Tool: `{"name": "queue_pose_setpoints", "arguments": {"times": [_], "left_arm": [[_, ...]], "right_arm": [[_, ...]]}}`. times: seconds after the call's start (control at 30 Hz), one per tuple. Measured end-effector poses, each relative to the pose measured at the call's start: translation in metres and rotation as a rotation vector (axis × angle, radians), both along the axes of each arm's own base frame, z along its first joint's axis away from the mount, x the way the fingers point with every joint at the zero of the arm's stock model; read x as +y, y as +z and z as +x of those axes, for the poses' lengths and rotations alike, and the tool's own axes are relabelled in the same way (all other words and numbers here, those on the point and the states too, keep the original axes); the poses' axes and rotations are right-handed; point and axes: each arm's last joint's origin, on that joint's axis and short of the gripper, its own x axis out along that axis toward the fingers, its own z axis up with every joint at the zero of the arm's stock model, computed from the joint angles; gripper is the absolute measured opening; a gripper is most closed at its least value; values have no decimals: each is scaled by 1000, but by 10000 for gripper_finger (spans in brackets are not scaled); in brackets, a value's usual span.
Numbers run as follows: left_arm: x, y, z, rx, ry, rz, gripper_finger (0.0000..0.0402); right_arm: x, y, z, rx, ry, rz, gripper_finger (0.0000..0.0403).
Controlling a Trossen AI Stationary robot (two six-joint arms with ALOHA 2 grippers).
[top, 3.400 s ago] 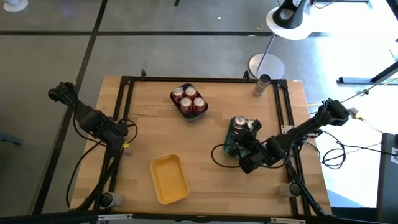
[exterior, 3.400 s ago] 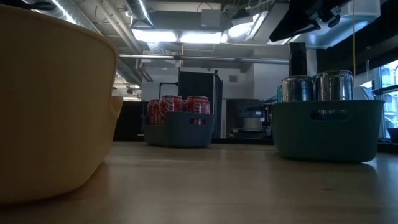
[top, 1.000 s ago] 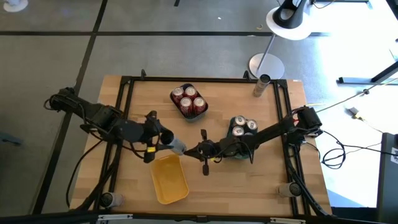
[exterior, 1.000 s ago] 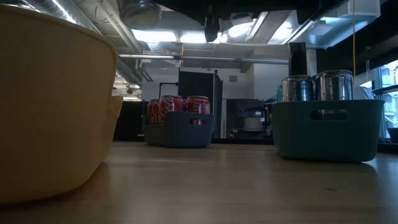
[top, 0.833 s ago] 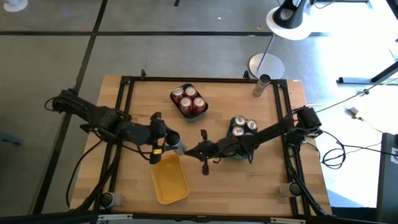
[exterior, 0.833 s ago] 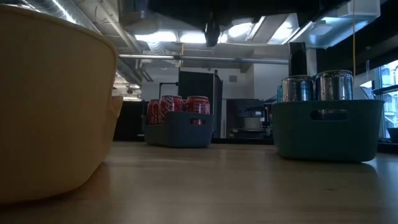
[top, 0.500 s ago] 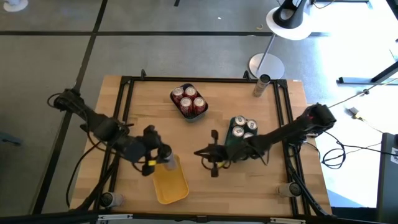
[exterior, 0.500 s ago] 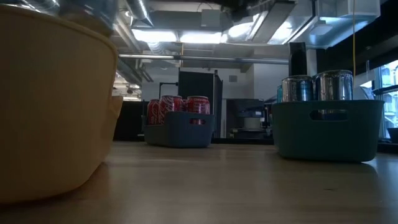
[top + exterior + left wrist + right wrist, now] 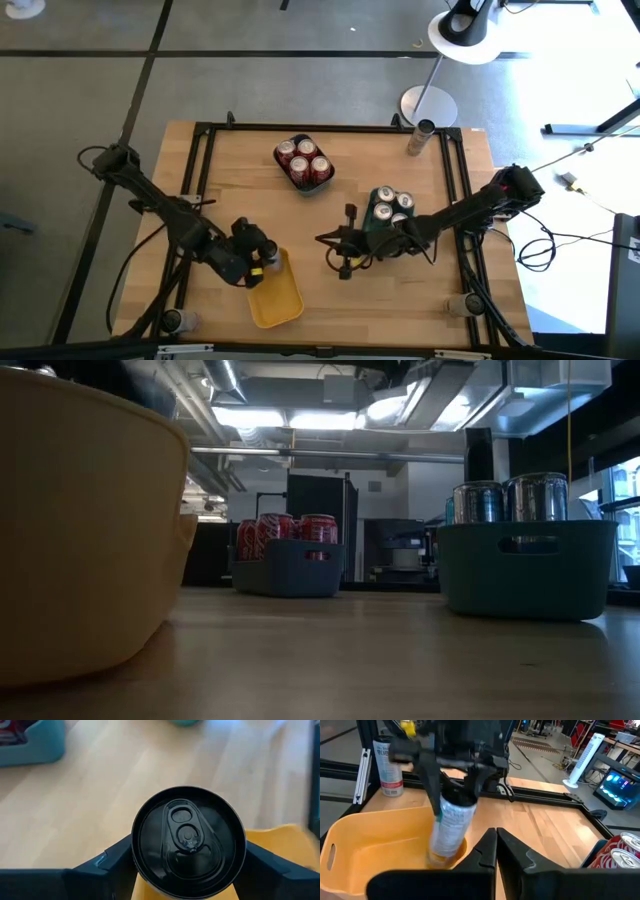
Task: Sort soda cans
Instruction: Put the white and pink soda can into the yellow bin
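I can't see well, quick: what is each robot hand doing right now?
Left gripper: closed on a can, held upright over the yellow tray.
Right gripper: shut, holding nothing.

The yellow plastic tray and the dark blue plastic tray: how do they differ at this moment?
The dark blue plastic tray is filled by four red-sided soda cans; the yellow plastic tray has only one pale can, gripped by the left claw at one end. The yellow tray looks longer. The blue one sits untended at the far side. Both rest on the wooden table.
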Motion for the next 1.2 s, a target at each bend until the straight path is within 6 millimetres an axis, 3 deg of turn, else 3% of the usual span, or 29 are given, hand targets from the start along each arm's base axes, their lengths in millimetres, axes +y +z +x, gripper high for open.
{"name": "queue_pose_setpoints", "arguments": {"times": [0.27, 0.73, 1.03, 1.2], "left_arm": [[21, -9, 4, 92, -41, 174, 243], [83, -6, 32, 223, -162, 517, 245], [94, -7, 34, 212, -71, 422, 247], [102, -21, 31, 172, 67, 348, 248]], "right_arm": [[0, -1, 0, 10, 0, -4, 12], [-7, -1, 2, 7, -22, 7, 12], [-7, -1, 2, 6, -25, 22, 12], [-7, -1, 2, 6, -24, 22, 12]]}}
